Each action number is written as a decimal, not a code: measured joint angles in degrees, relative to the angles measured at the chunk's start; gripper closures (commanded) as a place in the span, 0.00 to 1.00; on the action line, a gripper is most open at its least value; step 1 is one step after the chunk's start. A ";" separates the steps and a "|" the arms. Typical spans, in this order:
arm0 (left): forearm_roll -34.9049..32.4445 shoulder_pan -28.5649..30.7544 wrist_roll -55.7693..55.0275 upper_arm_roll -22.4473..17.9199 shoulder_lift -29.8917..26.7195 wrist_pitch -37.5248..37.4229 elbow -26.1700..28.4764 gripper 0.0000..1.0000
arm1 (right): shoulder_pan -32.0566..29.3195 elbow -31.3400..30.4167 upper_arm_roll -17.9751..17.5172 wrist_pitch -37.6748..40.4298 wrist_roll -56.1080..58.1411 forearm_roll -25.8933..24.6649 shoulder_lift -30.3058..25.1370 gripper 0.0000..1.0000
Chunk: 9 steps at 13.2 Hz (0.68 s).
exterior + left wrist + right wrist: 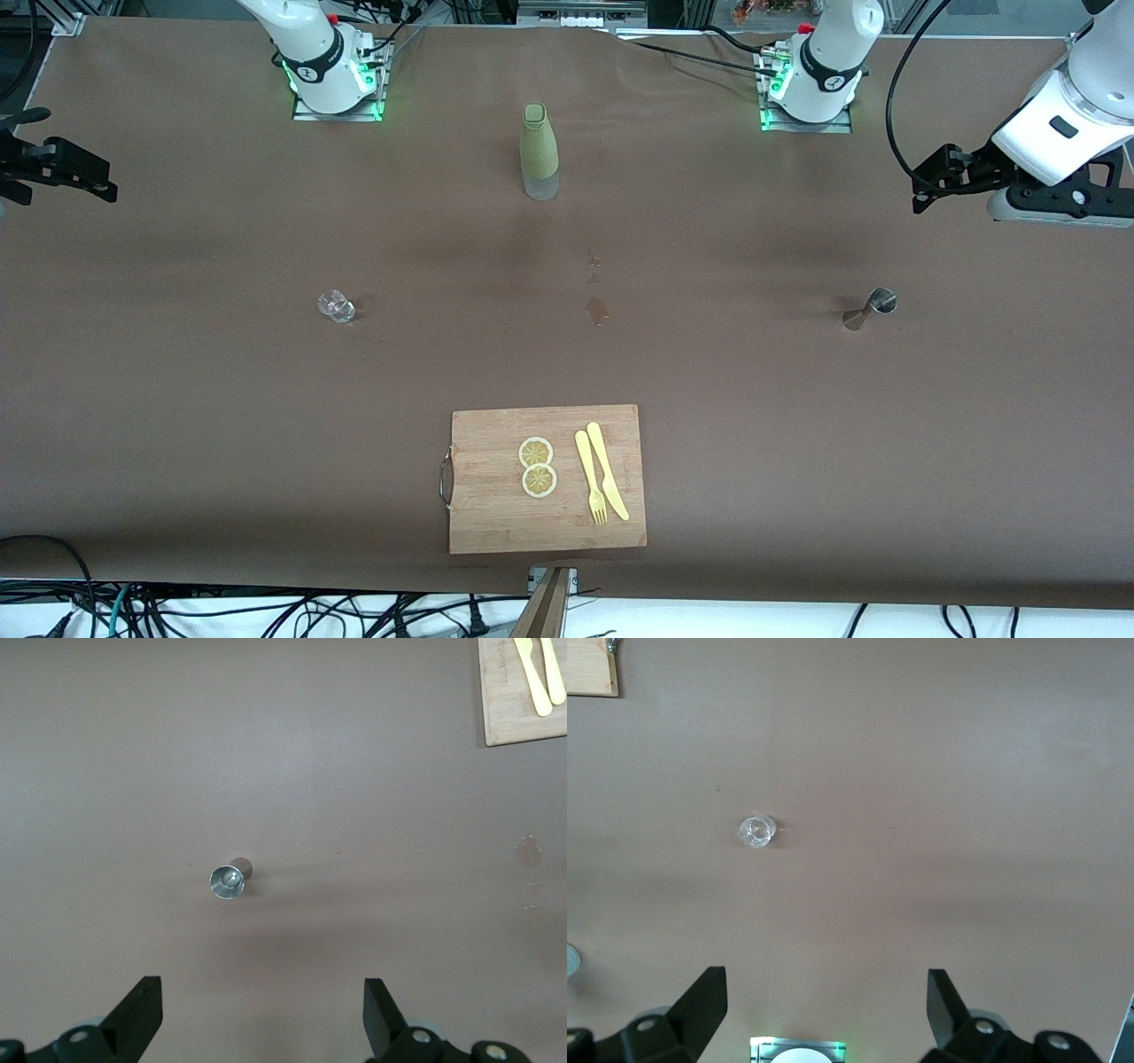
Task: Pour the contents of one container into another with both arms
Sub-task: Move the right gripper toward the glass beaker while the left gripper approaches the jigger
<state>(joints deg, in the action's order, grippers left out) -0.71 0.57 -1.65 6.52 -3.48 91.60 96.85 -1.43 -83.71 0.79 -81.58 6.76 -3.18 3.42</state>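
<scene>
The brown counter [177, 399] carries everything, and both end effectors hang above its two ends, high and holding nothing.

The left end effector [261, 1014] is over the left arm's end of the counter, its two black fingers [142, 1010] spread wide apart with bare brown surface between them. The right end effector [824, 1010] is over the right arm's end, its fingers [704, 1005] equally wide apart and likewise empty. In the front view the left end effector [943, 182] and the right end effector [53, 164] show as black parts at the two edges of the scene.

The wooden cutting board [547, 478] lies midway between the two end effectors and well apart from both, at the counter edge nearest the front camera. On it are two lemon slices [537, 466] touching each other, and beside them a yellow fork [591, 478] and a yellow knife [607, 470] laid side by side.

The olive-green sleeved bottle [539, 151] stands upright midway between the two end effectors, close to the robots' bases. A few small wet spots [597, 310] mark the counter between bottle and board.

The silver jigger [229, 881] stands upright on the counter near the left end effector, below it and clear of its fingers; the front view shows the jigger [873, 307] alone on bare surface.

The clear glass tumbler [756, 831] stands upright near the right end effector, below it and untouched; the front view shows the tumbler [336, 307] well apart from the jigger, at about the same distance from the front camera.
</scene>
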 measured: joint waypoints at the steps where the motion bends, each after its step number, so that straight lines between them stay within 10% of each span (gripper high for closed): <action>1: 0.00 0.00 0.01 -0.02 0.00 0.00 0.25 0.00 | 0.00 0.00 0.00 0.00 0.00 0.00 0.00 0.00; 9: -2.79 0.04 1.35 -1.73 -0.06 -2.65 0.51 0.00 | 0.01 0.00 0.00 0.00 0.00 0.00 0.00 0.00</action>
<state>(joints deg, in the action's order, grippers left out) -3.49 0.61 -0.30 4.78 -3.54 88.95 97.37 -1.42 -83.71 0.79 -81.58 6.76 -3.18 3.42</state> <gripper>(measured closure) 0.000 0.000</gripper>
